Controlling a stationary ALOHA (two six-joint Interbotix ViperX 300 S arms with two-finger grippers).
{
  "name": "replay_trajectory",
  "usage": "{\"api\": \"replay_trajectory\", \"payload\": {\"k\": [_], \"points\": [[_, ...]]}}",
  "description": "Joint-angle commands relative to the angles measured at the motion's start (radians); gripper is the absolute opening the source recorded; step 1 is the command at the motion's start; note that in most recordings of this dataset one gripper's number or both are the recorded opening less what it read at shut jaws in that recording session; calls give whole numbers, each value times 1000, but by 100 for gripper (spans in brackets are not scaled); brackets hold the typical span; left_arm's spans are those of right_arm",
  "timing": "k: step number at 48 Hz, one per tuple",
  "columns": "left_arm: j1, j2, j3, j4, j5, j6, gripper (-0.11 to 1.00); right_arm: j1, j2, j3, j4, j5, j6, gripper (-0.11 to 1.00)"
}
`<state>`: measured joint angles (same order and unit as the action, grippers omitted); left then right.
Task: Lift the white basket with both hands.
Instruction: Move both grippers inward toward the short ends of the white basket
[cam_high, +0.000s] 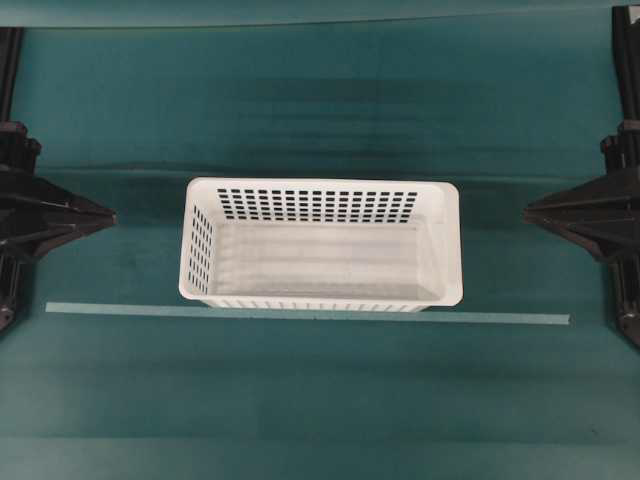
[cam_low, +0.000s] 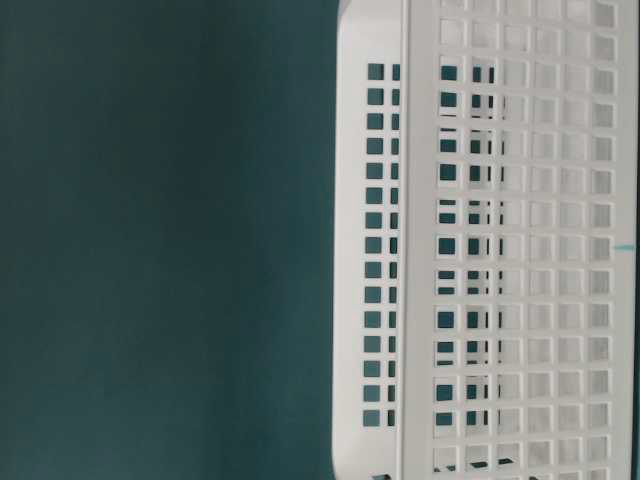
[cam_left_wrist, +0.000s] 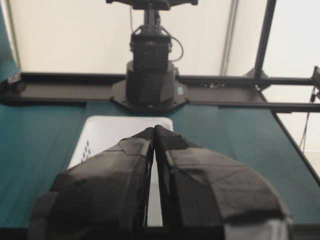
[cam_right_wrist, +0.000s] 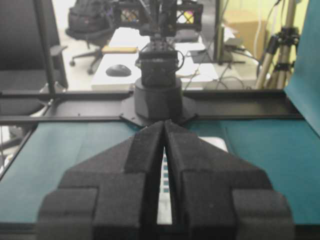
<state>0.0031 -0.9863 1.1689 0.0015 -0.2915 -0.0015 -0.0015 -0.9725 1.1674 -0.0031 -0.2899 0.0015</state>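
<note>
The green table cover (cam_high: 320, 110) spans the whole work surface. The white basket (cam_high: 322, 243) stands upright on it at the centre, long sides running left to right. The basket is rectangular with rounded corners and a broad flat rim. Its floor is solid and bare. Its walls are perforated by regular rows of small rectangular holes, seen close up in the table-level view (cam_low: 500, 250). A thin pale green strip (cam_high: 500, 319) lies on the cover just in front of the basket's near long wall, extending past both ends of the basket.

The left gripper (cam_high: 108, 215) sits well apart from the basket's left short wall, tips pointing toward it. Its jaws are closed tip to tip and hold nothing. The right gripper (cam_high: 530, 211) sits well apart from the basket's right short wall, likewise pointing toward it, jaws pressed together and holding nothing.
</note>
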Motion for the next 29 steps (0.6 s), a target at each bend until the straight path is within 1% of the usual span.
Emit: {"api": "replay_trajectory", "payload": {"k": [1, 3, 6, 8, 10, 13, 14, 18, 19, 21, 26, 28, 29], "points": [[-14, 20, -81, 11, 31, -61, 14, 2, 3, -20, 17, 0, 18, 9], [-12, 26, -107, 11, 67, -97, 12, 3, 3, -35, 48, 25, 31, 8], [-14, 34, -153, 11, 150, -164, 3, 0, 5, -64, 106, 97, 64, 1], [-14, 38, -176, 11, 207, -206, -1, -6, 8, -84, 133, 160, 87, 0], [-17, 46, -199, 11, 261, -253, -3, -11, 12, -106, 153, 229, 114, 0], [-18, 57, -232, 11, 330, -334, -3, -15, 18, -137, 183, 328, 160, 0], [-18, 60, -244, 12, 351, -362, -3, -18, 23, -150, 196, 373, 187, 0], [-17, 72, -279, 12, 419, -476, -3, -38, 37, -187, 230, 471, 284, 0], [-18, 77, -291, 11, 439, -520, -3, -46, 41, -195, 236, 492, 313, 0], [-18, 84, -307, 11, 465, -578, -3, -61, 52, -210, 244, 531, 377, 0], [-18, 112, -330, 12, 522, -736, -3, -106, 77, -236, 247, 609, 555, 0], [-17, 124, -341, 12, 548, -802, -3, -132, 91, -244, 244, 643, 640, 0], [-18, 132, -344, 12, 563, -833, -3, -140, 95, -249, 241, 655, 670, 0]]}}
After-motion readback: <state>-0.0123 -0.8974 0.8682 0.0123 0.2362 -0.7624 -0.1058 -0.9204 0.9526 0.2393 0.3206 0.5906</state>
